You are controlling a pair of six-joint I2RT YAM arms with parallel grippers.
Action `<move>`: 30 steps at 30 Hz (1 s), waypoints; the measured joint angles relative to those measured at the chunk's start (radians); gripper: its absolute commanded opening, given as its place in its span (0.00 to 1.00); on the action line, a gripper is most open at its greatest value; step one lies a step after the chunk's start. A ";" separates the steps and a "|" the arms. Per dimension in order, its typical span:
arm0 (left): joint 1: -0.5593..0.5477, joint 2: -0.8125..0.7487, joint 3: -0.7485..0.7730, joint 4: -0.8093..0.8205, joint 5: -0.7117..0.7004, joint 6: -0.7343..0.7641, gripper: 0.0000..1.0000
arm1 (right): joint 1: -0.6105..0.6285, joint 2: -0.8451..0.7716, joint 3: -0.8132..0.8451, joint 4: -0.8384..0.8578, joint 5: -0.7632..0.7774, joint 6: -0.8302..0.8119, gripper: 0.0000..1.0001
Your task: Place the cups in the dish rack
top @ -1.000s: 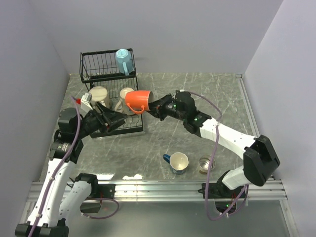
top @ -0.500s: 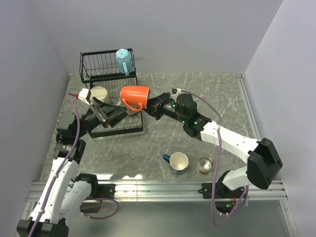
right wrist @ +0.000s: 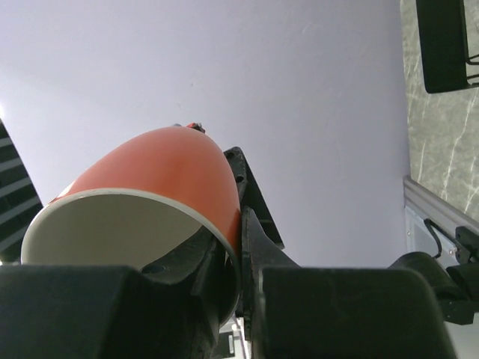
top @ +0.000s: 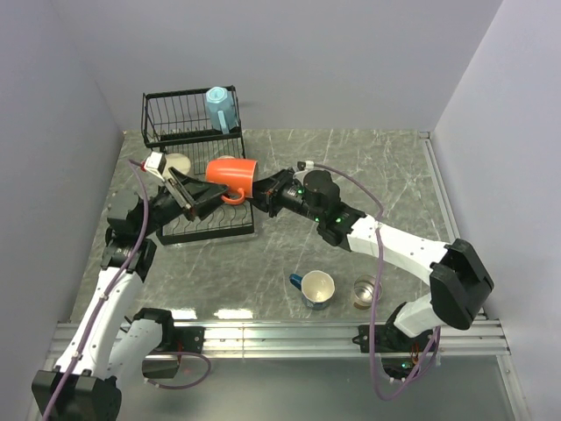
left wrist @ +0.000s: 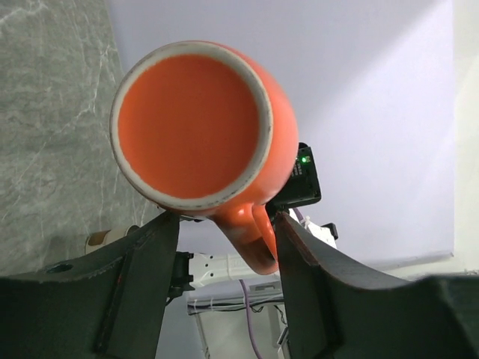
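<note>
An orange-red mug point(top: 230, 174) hangs tipped on its side over the front of the black wire dish rack point(top: 156, 118). My right gripper point(top: 261, 189) is shut on its rim, one finger inside and one outside point(right wrist: 238, 239). In the left wrist view the mug point(left wrist: 191, 123) shows its base, and its handle point(left wrist: 251, 232) sits between my left gripper's point(left wrist: 224, 224) open fingers, against the right one. A light blue mug point(top: 219, 108) stands on the upper shelf. A cream mug point(top: 178, 164) sits in the lower tier.
On the table near the front stand a dark blue mug point(top: 316, 288) with a cream inside and a small shiny metal cup point(top: 365, 290). Grey walls close in the table on the left, back and right. A metal rail point(top: 280, 333) runs along the near edge.
My right arm has carried the orange-red mug left. My left gripper has risen to meet it, and the handle now lies between its fingers.
</note>
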 measured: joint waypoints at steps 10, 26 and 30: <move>0.004 0.039 0.024 -0.034 0.019 -0.042 0.00 | 0.001 0.024 0.003 0.026 0.071 -0.068 0.00; 0.000 0.049 0.241 -0.460 -0.079 0.344 0.00 | -0.001 0.050 0.074 0.000 0.016 -0.129 0.68; 0.002 0.041 0.246 -0.542 -0.142 0.425 0.00 | -0.012 0.050 0.056 -0.031 0.006 -0.136 0.68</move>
